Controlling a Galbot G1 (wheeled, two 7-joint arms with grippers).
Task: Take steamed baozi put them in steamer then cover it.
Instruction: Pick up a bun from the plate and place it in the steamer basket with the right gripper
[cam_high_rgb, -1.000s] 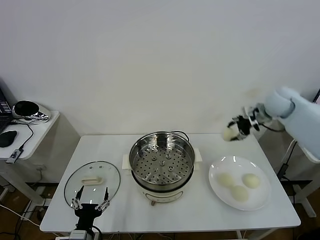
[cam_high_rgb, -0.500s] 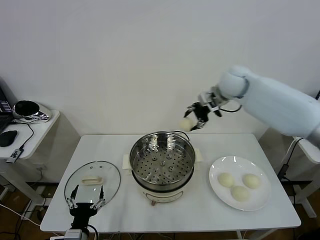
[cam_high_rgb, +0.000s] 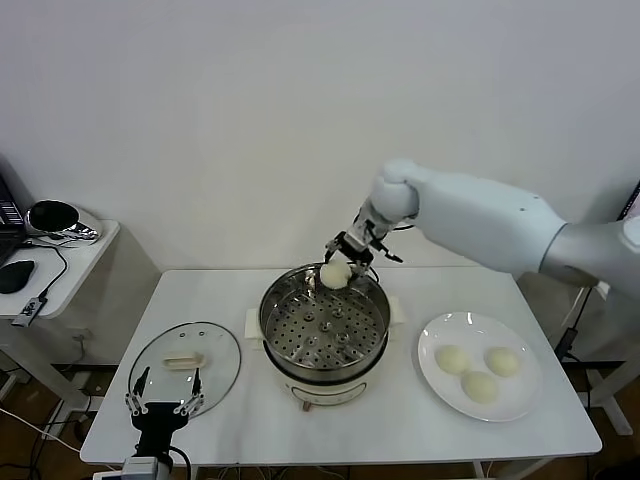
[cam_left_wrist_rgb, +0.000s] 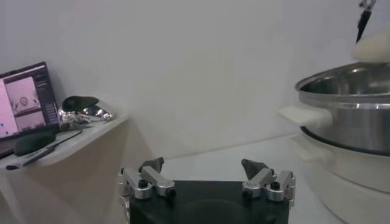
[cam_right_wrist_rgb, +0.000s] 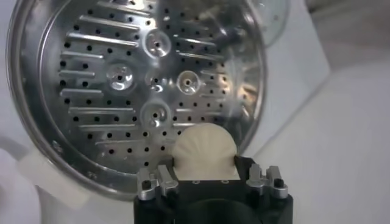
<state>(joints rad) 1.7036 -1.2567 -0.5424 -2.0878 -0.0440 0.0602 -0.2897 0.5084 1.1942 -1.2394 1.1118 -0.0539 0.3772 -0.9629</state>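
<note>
My right gripper (cam_high_rgb: 341, 267) is shut on one cream-white baozi (cam_high_rgb: 333, 276) and holds it just above the inside of the steamer (cam_high_rgb: 320, 338), near its rear rim. In the right wrist view the baozi (cam_right_wrist_rgb: 205, 151) sits between the fingers of the gripper (cam_right_wrist_rgb: 206, 162), with the perforated steel floor (cam_right_wrist_rgb: 122, 79) bare below. Three more baozi (cam_high_rgb: 479, 386) lie on the white plate (cam_high_rgb: 512, 402) at the right. The glass cover (cam_high_rgb: 190, 375) lies flat at the front left. My left gripper (cam_high_rgb: 161, 406) hangs open at the table's front edge beside the cover, holding nothing (cam_left_wrist_rgb: 204, 164).
The steamer stands on a white pot base (cam_high_rgb: 322, 392) at the table's middle. A low side table (cam_high_rgb: 70, 262) with a dark helmet-like object and cables stands off to the left. A white wall runs close behind the table.
My right arm has swung left from above the plate's far side to over the steamer's rear rim, carrying the baozi and lowering it. The left gripper has drifted slightly to the left.
</note>
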